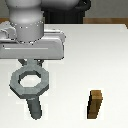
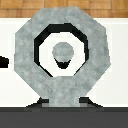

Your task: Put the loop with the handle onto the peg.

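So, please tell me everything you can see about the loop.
The loop is a flat gray ring with a faceted, roughly octagonal outer edge, an octagonal hole and a short tab handle. It looks like dull speckled metal. It is held about level above the white table, its handle end under the hand. In the wrist view the peg shows through the hole, near its centre. Whether the ring touches the peg cannot be told.

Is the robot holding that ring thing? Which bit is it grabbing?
Yes. The claw holds the gray loop by its short tab handle, with the octagonal hole over the peg.
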{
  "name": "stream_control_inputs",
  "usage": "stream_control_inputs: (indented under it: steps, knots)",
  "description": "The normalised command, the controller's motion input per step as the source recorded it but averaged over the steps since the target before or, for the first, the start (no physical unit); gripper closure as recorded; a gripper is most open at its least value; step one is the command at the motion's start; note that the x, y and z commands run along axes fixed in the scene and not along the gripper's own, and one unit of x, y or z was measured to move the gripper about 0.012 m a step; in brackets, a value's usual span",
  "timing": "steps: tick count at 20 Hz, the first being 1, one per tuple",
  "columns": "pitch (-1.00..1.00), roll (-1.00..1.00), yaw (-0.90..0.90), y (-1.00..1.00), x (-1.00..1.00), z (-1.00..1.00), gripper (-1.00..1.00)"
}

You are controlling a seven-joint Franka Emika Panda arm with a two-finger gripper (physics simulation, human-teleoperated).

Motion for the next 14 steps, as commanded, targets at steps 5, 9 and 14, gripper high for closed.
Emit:
stream_control_inputs:
  steps: [5,9,14]
  knots:
    - [0.00,0.00,0.00,0.00,0.00,-0.60,1.00]
    - [0.00,0.00,0.00,0.00,0.25,0.00,1.00]
    - [0.00,0.00,0.00,0.00,-0.20,-0.40,1.00]
